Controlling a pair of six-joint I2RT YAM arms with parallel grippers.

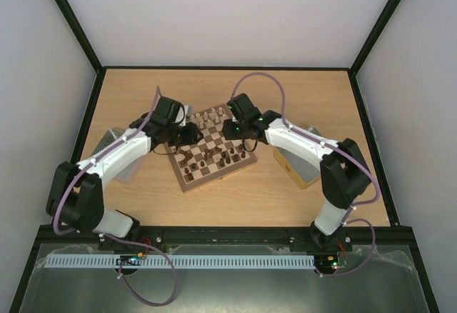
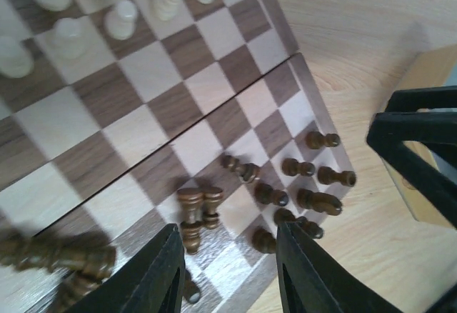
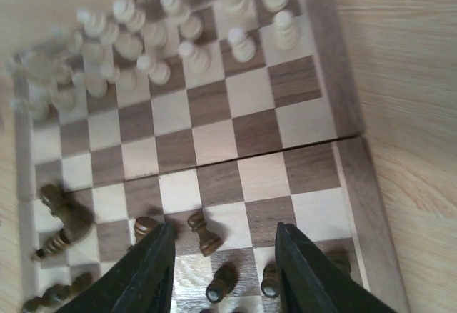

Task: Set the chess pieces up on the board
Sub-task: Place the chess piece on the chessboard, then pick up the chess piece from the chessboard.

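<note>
Left gripper is wide open and holds nothing; its black fingers hang above the end of the board that carries the dark pieces. Right gripper is also wide open and empty, with its fingers framing several dark pieces on the squares below. In the top view both grippers are over the board, the left one at the board's left side and the right one at its far right side, well apart from each other. The board lies rotated on the wooden table, between the two arms. Cream pieces stand grouped on the far rows, packed closely; whether each sits on its own square cannot be told. Dark pieces occupy the near rows in a loose scatter: some stand upright, and several lie tipped on their sides near one corner. The middle rows of the board carry no pieces except a tipped dark one at the left edge. A tan box rests on the table just right of the board, partly under the right arm.
</note>
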